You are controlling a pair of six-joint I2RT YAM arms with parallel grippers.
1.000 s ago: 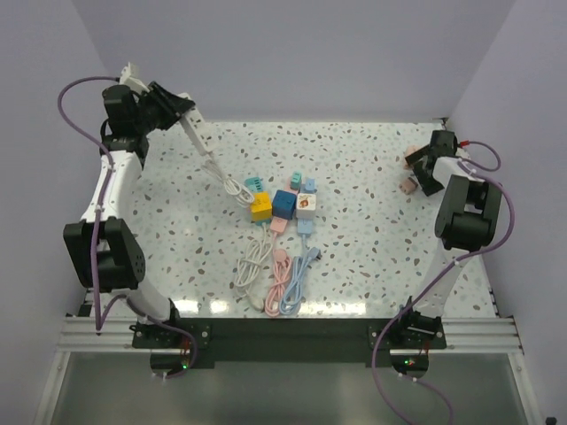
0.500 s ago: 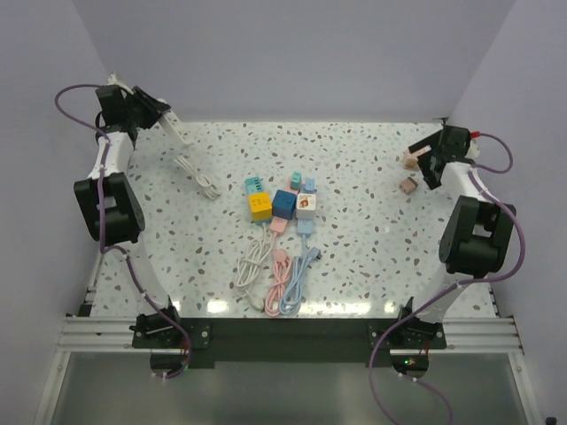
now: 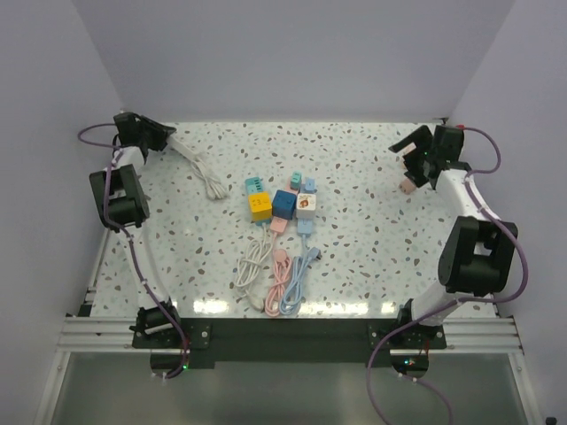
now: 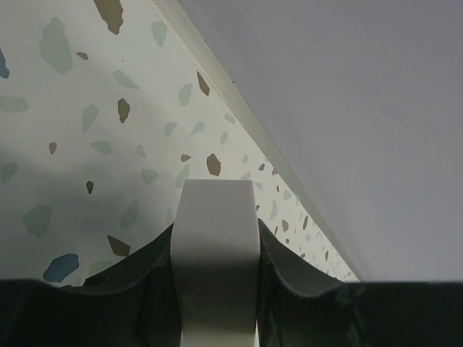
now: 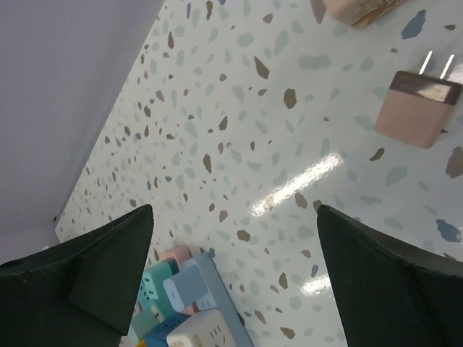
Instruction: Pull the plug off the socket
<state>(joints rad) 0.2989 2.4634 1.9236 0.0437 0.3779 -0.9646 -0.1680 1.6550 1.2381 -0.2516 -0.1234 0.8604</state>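
Observation:
My left gripper (image 3: pixel 158 136) is at the far left corner and is shut on a white power strip; its white cable (image 3: pixel 211 184) trails across the table, apart from the sockets. Cube sockets stand at the middle: yellow (image 3: pixel 260 207), blue (image 3: pixel 284 204) and white (image 3: pixel 306 205), with small teal and light-blue plugs behind them. The cluster also shows in the right wrist view (image 5: pixel 189 311). My right gripper (image 3: pixel 415 158) (image 5: pixel 233 217) is open and empty above the far right of the table. A pink plug (image 3: pixel 407 186) (image 5: pixel 419 108) lies loose below it.
Coiled white (image 3: pixel 252 263), pink (image 3: pixel 278 279) and blue (image 3: pixel 301 276) cables run from the sockets toward the near edge. A second pinkish block (image 5: pixel 358 9) lies by the pink plug. Walls close in the back, left and right sides.
My left arm has swung back into the far left corner, carrying the white power strip and cable away from the sockets. My right gripper has turned toward the table's middle and stands open.

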